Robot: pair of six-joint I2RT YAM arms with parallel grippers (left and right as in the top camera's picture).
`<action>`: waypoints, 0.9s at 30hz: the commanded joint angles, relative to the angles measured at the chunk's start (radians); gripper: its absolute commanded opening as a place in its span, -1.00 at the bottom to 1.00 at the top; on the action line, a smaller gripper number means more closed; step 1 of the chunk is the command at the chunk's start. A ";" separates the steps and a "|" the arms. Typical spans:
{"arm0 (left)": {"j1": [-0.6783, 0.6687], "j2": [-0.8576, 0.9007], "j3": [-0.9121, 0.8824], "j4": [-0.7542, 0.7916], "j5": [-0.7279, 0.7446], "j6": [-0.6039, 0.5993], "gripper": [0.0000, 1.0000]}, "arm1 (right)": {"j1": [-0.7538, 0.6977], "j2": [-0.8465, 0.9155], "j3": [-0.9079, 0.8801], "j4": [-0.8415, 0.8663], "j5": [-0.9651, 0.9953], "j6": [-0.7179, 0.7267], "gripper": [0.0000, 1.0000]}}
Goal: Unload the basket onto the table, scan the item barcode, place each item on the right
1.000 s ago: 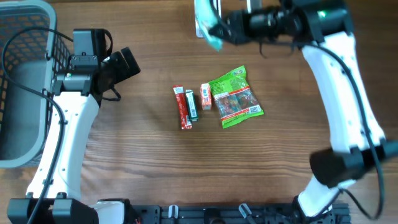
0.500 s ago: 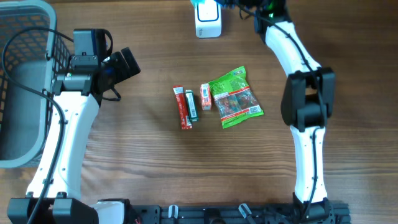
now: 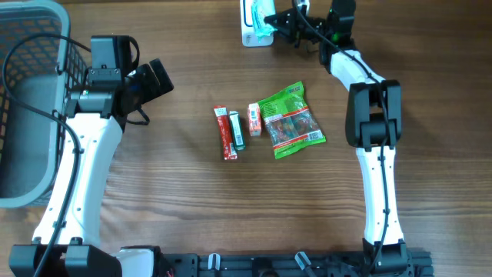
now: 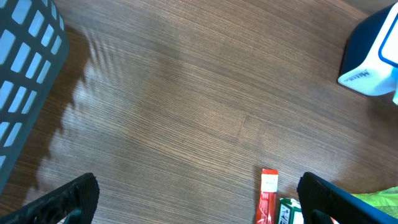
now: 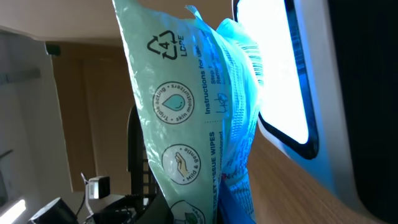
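Observation:
My right gripper (image 3: 278,19) is shut on a pale green wet-wipes packet (image 3: 263,21) at the table's far edge. It holds the packet over the white scanner (image 3: 250,37). In the right wrist view the packet (image 5: 186,124) stands upright from the jaws, next to the scanner's glowing blue window (image 5: 280,68). A barcode shows at the packet's edge facing the scanner. My left gripper (image 3: 157,77) hovers open over bare wood at the left; the red stick pack's end shows between its black fingertips (image 4: 68,199). The scanner (image 4: 373,56) is at the upper right of the left wrist view.
Mid-table lie a red stick pack (image 3: 224,133), a small green pack (image 3: 237,129), a small orange pack (image 3: 254,119) and a green candy bag (image 3: 290,121). A grey mesh basket (image 3: 23,46) fills the left edge.
The right arm has swung in from the right and straightened toward the far edge, keeping the packet at the scanner. The left arm has not moved.

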 commanded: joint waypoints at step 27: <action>0.006 0.005 0.006 0.001 -0.013 0.012 1.00 | 0.009 -0.010 0.012 0.051 0.016 -0.002 -0.91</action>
